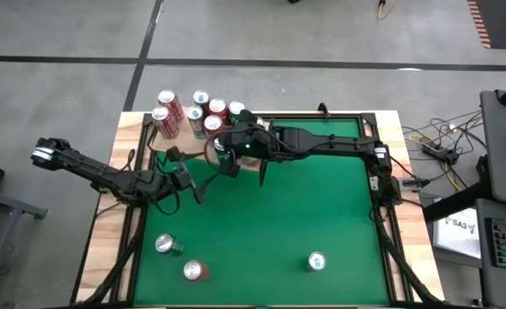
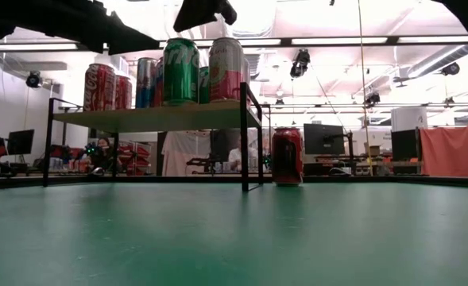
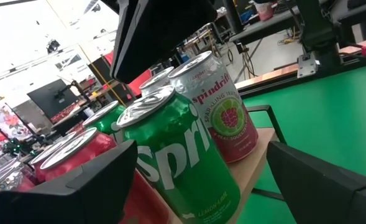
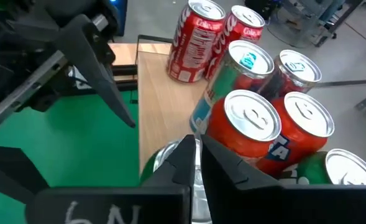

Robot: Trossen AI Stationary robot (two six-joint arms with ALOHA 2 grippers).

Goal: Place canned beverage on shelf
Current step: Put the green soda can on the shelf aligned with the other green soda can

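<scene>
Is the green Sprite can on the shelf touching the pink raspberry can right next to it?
Not touching. The low view shows the Sprite can next to the raspberry can on the shelf, with a small gap between their sides.

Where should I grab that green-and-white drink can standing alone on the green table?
Grip the green-and-white can around its round side wall, mid-height, coming in from the side. It appears upright, lid up, with bare green table all around it, so the fingers should fit on either side.
</scene>
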